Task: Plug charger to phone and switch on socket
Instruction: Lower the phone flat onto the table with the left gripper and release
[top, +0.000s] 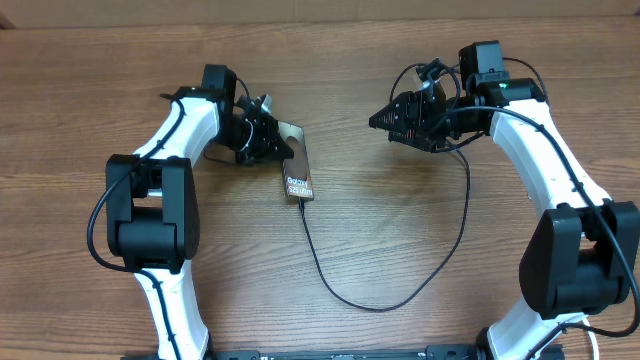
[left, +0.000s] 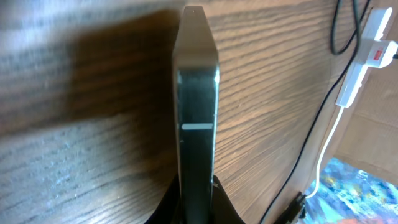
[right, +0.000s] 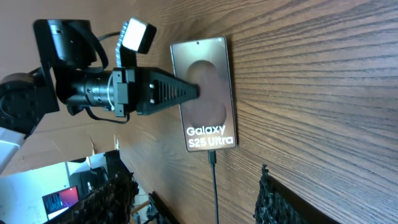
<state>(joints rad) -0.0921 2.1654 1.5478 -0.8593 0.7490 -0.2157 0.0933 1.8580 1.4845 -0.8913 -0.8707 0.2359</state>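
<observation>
The phone (top: 297, 170) is held left of centre above the wooden table, its "Galaxy S25 Ultra" lettering facing up. My left gripper (top: 268, 135) is shut on its upper part. In the left wrist view the phone (left: 198, 93) shows edge-on between the jaws (left: 198, 199). The charger cable (top: 330, 285) is plugged into the phone's lower end and loops right towards my right arm. In the right wrist view the connector (right: 213, 155) sits in the phone (right: 205, 81). My right gripper (top: 378, 120) is open and empty, away from the phone. The socket (left: 372, 46) shows only in the left wrist view.
The socket's white cord (left: 326, 143) runs down off the table edge beside a black cable (left: 308, 143). A colourful patterned surface (left: 364, 186) lies beyond that edge. A brown wall (top: 320, 10) runs along the far side of the table.
</observation>
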